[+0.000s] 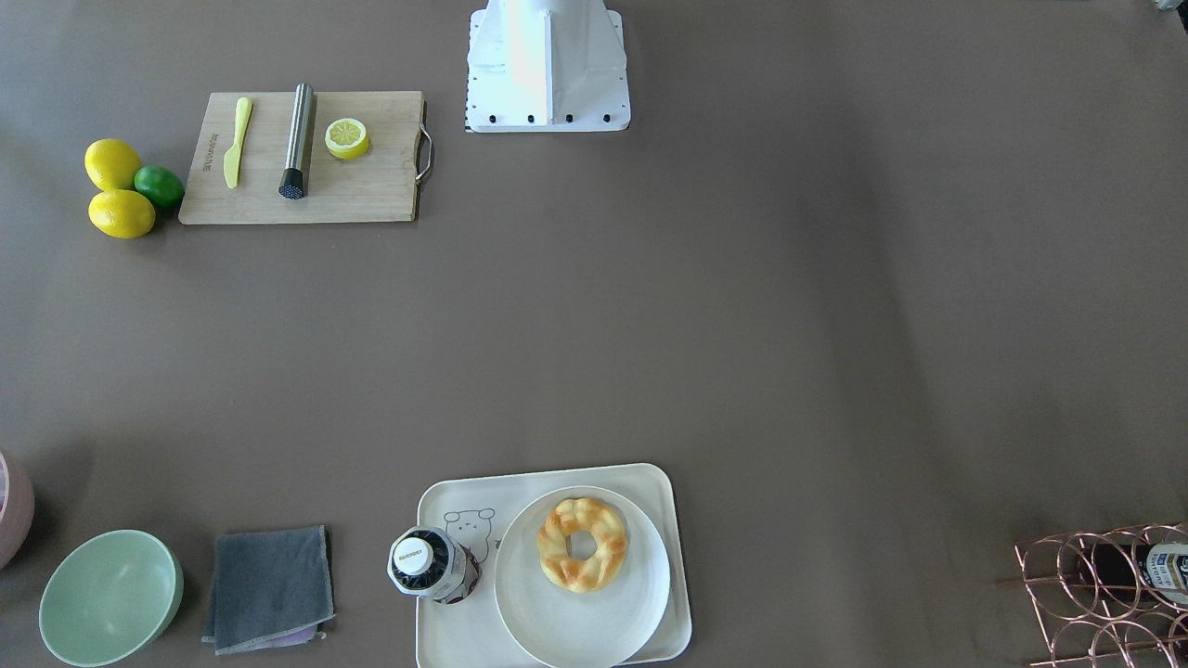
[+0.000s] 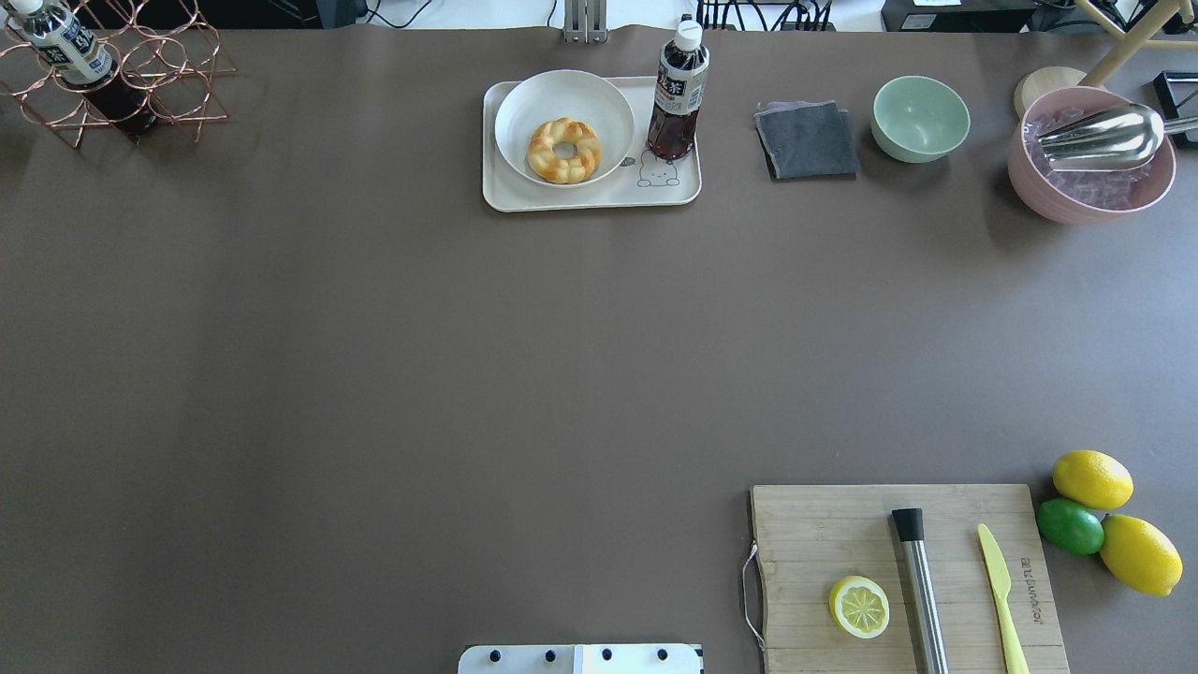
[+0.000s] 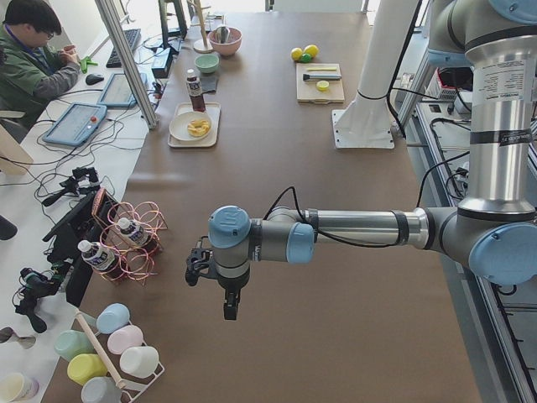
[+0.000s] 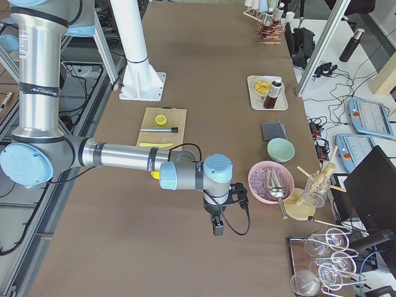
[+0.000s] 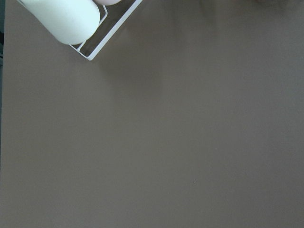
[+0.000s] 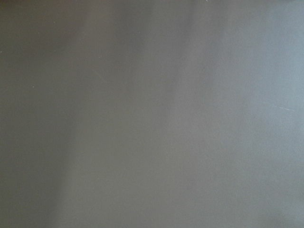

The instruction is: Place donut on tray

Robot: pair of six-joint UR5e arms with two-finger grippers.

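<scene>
At far table edge, golden-brown braided ring donut (image 2: 543, 159) lay on round off-white plate (image 2: 562, 94), plate on cream-white rectangular bear-print tray (image 2: 599, 197). We judged task finished; left gripper (image 3: 230, 309), right gripper (image 4: 217, 228) well away, open or closed we could not tell.

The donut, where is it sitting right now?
In the overhead view the donut lies at top centre, on the round plate that rests on the tray, just left of the bottle.

Table (image 2: 374, 374): brown, matte
Far edge: rack (image 2: 178, 65), tray (image 2: 590, 199), cloth (image 2: 807, 140), green bowl (image 2: 920, 122), pink bowl (image 2: 1048, 201)
Near right: board (image 2: 824, 534), two lemons (image 2: 1091, 478), lime (image 2: 1071, 525)
</scene>
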